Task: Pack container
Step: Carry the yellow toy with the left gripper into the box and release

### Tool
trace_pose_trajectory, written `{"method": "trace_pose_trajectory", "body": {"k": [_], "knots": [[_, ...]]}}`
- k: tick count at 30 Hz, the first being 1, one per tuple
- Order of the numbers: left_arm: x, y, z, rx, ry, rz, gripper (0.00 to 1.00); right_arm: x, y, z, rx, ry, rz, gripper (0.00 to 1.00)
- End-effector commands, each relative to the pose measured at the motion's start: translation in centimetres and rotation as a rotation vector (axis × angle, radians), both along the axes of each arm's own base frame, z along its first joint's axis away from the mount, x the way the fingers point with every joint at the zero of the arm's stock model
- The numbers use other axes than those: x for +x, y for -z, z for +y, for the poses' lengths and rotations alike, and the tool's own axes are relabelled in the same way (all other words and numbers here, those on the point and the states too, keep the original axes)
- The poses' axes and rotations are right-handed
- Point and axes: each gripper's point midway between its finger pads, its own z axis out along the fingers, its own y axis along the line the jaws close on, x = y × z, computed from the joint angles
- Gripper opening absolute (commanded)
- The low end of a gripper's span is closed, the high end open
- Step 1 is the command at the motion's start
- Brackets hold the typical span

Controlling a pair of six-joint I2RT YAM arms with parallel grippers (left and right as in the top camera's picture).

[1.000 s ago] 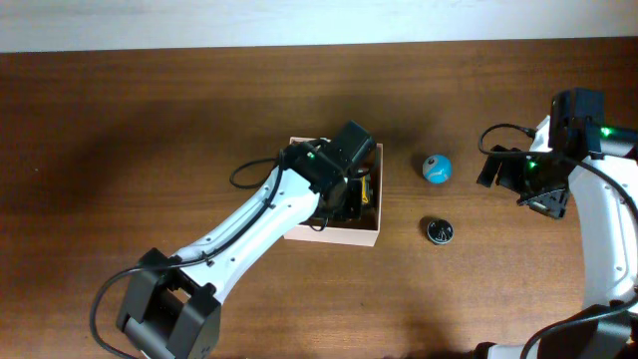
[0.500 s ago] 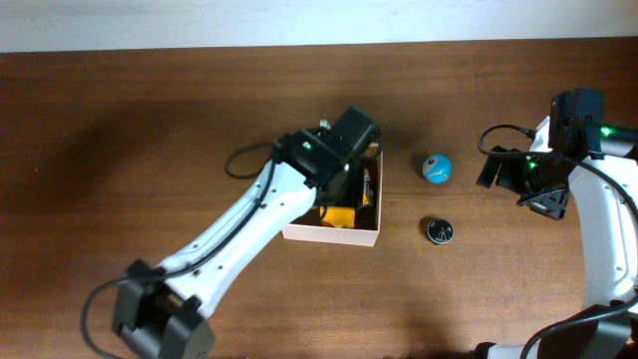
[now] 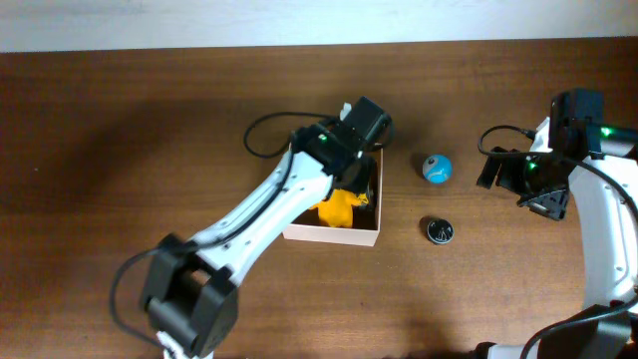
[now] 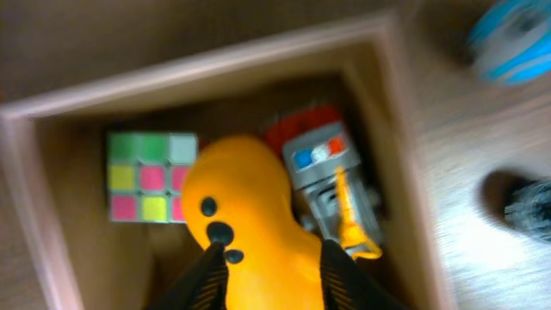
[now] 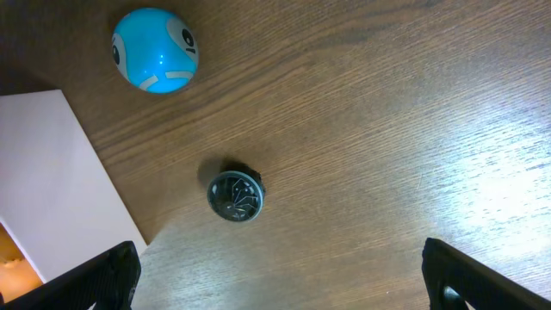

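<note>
The container (image 3: 334,237) is a square cardboard box with white outer walls and a tan inside, at the table's middle. My left gripper (image 4: 274,258) reaches into it from above, and it also shows in the overhead view (image 3: 351,170). It is part open over a yellow toy (image 4: 241,198), which lies low inside the box (image 3: 337,209). In the box there are also a colour cube (image 4: 151,176) and a small grey and red robot toy (image 4: 331,185). My right gripper (image 5: 275,275) is open and empty, hovering right of the box (image 3: 520,179).
A blue ball (image 3: 436,169) lies right of the container, also in the right wrist view (image 5: 155,50). A small black round object (image 3: 439,231) lies below it (image 5: 235,195). The box's white wall shows at the right wrist view's left edge (image 5: 52,189).
The left arm has stretched toward the box's far right corner. More of the yellow toy shows in the box now. The right arm has not moved.
</note>
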Motion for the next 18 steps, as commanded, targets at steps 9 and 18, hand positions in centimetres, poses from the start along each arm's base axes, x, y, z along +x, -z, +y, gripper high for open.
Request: {"method": "trace_pose_trajectory", "body": {"k": [9,18], "knots": [[-0.6,6.7,0.4,0.113,0.031,0.125,0.39,0.2,-0.2,-0.3,-0.006,0.007,-0.002,0.99],[1.1,-1.4,-0.9,0.006,0.037,-0.008,0.47,0.2,-0.2,-0.3,-0.006,0.007,-0.002,0.99]]}}
